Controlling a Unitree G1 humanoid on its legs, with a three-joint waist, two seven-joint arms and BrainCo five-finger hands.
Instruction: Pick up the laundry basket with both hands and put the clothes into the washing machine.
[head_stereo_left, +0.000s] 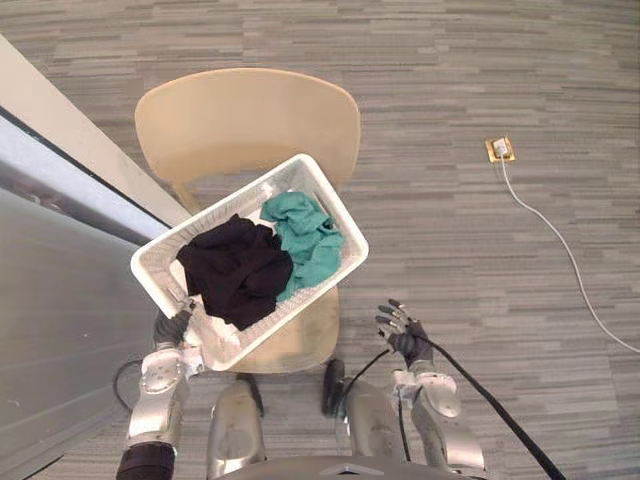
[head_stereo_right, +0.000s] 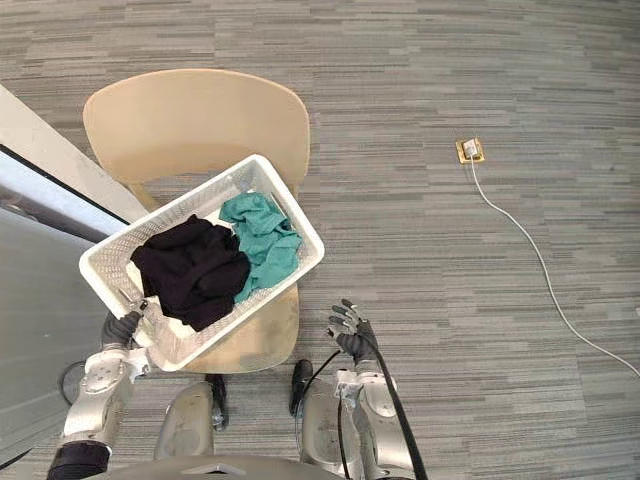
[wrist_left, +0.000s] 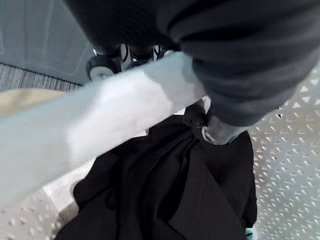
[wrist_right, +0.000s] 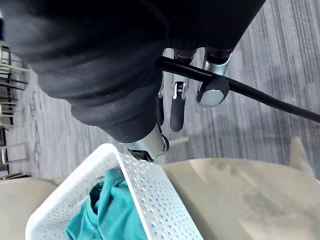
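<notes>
Open carpet (head_stereo_left: 480, 280) right of the chair (head_stereo_left: 250, 120); grey panel (head_stereo_left: 50, 300) close beside the basket (head_stereo_left: 217, 210).

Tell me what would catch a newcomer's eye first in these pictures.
The white laundry basket, holding a black garment and a teal garment, is angled over the pale wooden chair. The left hand grips its near corner, while the right hand hangs open beside the chair, off the basket.
</notes>
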